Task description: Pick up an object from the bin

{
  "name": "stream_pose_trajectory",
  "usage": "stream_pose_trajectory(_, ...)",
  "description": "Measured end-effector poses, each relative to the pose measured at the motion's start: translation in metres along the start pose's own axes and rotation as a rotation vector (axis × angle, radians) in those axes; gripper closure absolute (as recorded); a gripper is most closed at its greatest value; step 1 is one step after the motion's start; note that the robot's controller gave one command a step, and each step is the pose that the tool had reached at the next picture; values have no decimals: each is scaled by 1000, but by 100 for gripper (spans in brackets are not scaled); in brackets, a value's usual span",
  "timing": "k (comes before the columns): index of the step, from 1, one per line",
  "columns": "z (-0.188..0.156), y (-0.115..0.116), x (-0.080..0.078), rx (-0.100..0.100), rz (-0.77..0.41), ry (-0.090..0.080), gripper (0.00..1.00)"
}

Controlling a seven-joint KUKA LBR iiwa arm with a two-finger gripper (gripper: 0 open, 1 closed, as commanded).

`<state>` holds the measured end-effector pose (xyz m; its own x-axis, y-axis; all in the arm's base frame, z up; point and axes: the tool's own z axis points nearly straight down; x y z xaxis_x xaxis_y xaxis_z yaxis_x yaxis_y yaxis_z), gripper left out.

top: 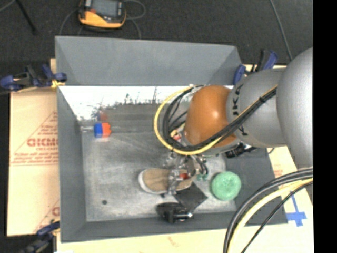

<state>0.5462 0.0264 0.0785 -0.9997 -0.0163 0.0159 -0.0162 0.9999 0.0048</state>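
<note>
The gripper (180, 176) is down at the tan shoe (154, 182); whether it grips cannot be told, lifting not yet done

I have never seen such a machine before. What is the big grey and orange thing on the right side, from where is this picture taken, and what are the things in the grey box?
The big grey shape on the right is a robot arm. The orange dome is a cover on its wrist, with cables looped around it. The one camera looks down from above, somewhat from the side, into a grey metal bin of loose things.

At the arm's end is the gripper, the part that picks things up. It is low in the bin, at the right end of a tan shoe. To the right of it lies a green round thing. Nearer the front wall lie a black flat thing and a smaller black thing. A small blue and orange block lies apart, at the far left. Whether anything is held I cannot tell.
</note>
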Motion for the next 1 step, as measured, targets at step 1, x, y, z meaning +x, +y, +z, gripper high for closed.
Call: stream_pose_trajectory(1, -132, -2, 11, 4, 7, -19, 100)
